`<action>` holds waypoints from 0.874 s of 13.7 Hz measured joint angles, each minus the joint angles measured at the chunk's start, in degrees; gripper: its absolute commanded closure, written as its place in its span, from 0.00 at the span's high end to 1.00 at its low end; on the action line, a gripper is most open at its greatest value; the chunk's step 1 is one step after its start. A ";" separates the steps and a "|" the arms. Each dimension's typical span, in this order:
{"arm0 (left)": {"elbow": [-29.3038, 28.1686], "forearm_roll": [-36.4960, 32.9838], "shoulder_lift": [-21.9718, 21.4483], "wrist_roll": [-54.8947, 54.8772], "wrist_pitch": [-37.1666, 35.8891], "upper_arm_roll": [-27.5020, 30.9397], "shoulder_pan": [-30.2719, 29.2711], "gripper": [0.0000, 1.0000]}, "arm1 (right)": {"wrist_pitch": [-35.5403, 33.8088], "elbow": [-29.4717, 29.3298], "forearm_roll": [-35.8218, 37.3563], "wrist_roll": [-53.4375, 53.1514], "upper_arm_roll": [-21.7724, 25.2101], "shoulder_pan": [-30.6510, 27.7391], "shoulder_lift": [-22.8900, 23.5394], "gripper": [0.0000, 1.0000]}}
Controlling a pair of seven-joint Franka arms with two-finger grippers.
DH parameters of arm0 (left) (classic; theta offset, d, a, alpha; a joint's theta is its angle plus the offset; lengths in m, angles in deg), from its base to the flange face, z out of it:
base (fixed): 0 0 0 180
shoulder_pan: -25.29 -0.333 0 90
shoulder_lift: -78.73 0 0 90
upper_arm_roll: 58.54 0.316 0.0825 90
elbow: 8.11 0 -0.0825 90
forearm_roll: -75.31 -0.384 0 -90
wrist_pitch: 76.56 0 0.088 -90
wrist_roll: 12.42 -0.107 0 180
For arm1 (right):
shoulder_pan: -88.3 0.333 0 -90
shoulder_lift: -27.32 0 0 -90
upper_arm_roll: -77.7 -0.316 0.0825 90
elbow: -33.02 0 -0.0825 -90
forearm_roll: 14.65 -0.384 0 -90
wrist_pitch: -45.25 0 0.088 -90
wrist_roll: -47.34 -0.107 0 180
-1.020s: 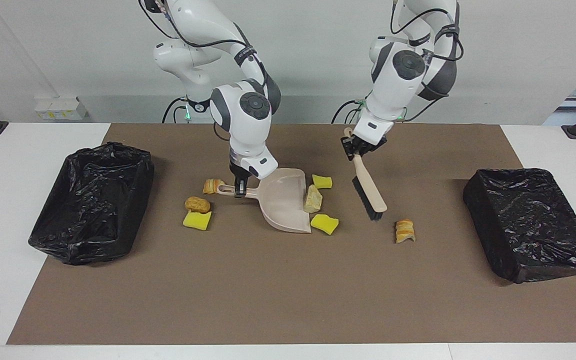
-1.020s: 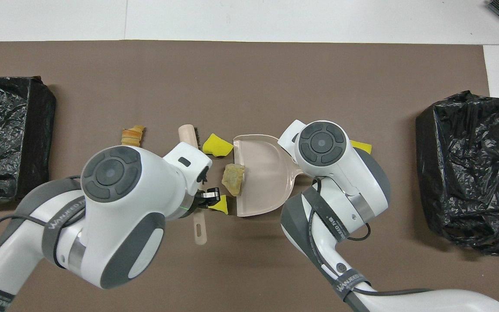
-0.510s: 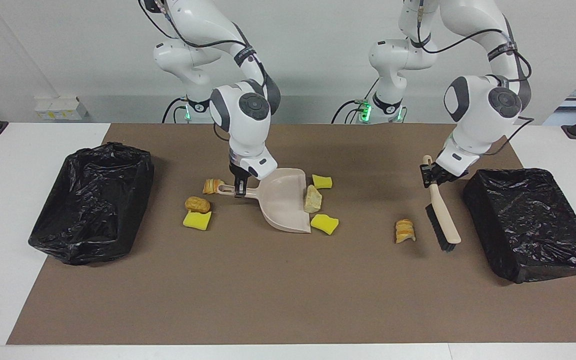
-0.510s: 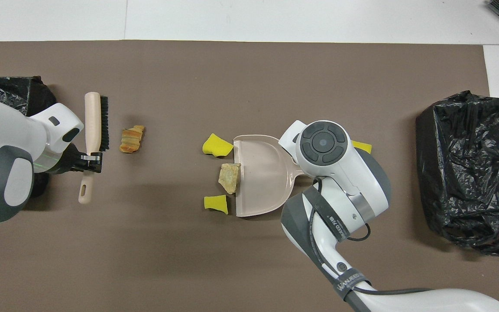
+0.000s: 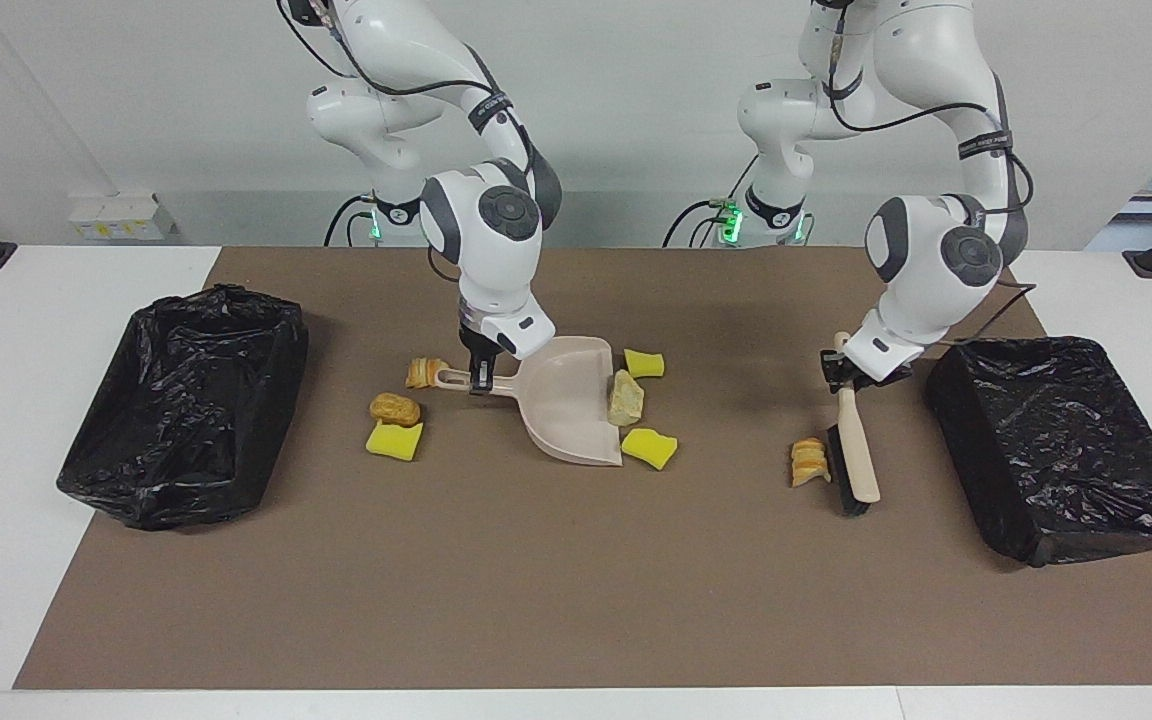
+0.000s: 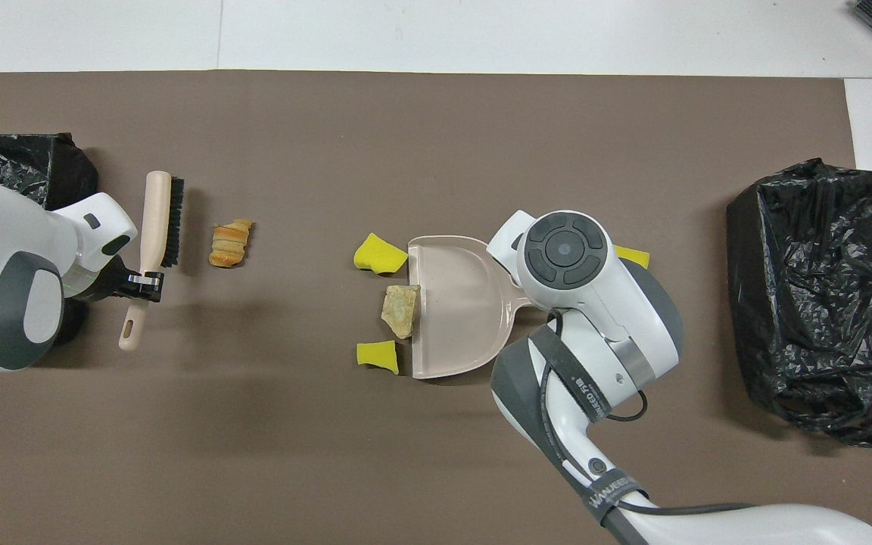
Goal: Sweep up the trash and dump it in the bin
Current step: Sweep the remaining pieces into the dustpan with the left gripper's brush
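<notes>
ok, both black-lined bins show no scraps inside; the dustpan lies flat, mouth toward the left arm's end, with one bread chunk at its lip. right gripper is clamped on the dustpan handle, left gripper clamped on the brush, whose long axis runs away from the robots, bristles just beside the croissant piece. other scraps lie around the dustpan mid-mat.

Brown mat, wall sockets

Beige dustpan and brush, black bristles. 3 bright yellow sponge chunks; golden-brown pastry pieces. Glossy black bin liners on brown mat.
</notes>
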 measured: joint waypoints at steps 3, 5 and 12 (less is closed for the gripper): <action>-0.14 -0.02 0.69 11.90 1.14 -0.40 9.10 0.00 | 0.00 0.00 0.00 -0.02 0.00 0.08 0.00 0.00; -0.18 0.19 0.76 17.69 2.00 -0.63 14.77 0.00 | 0.00 0.00 0.00 -0.04 0.00 0.08 0.00 0.00; 0.20 4.87 0.01 34.31 2.92 -1.06 34.53 0.00 | 0.00 0.04 0.00 -0.49 0.00 0.08 0.00 0.00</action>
